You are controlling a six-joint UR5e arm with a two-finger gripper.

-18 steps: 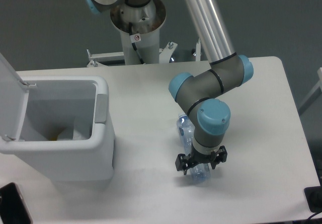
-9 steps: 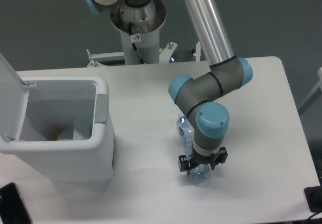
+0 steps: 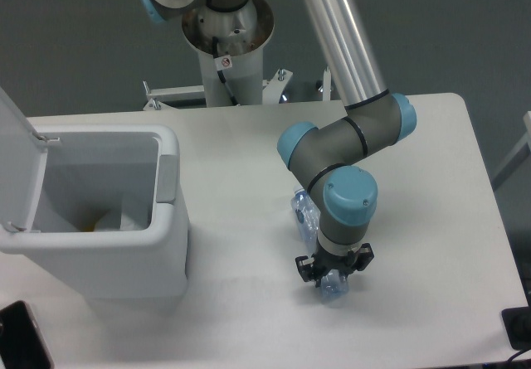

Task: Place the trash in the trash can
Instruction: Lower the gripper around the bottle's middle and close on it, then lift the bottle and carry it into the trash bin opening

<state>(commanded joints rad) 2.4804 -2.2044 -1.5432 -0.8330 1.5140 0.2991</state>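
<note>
Now I see my fingers (image 3: pixel 334 273) gripping the bottle (image 3: pixel 319 249) on the tabletop (image 3: pixel 241 162); the open trash can (image 3: pixel 99 211) sits at nine o'clock, well apart.

We see a white worktop (image 3: pixel 249 162) with rounded corners. On it, at the left, stands the bin (image 3: pixel 116 236), lid open. Right of the bin, well apart, the bottle (image 3: pixel 319 249) lies on the worktop.

The arm is folded down from twelve o'clock, wrist pointing toward six. The gripper (image 3: pixel 334 274) is held low, its jaws about half open.
</note>
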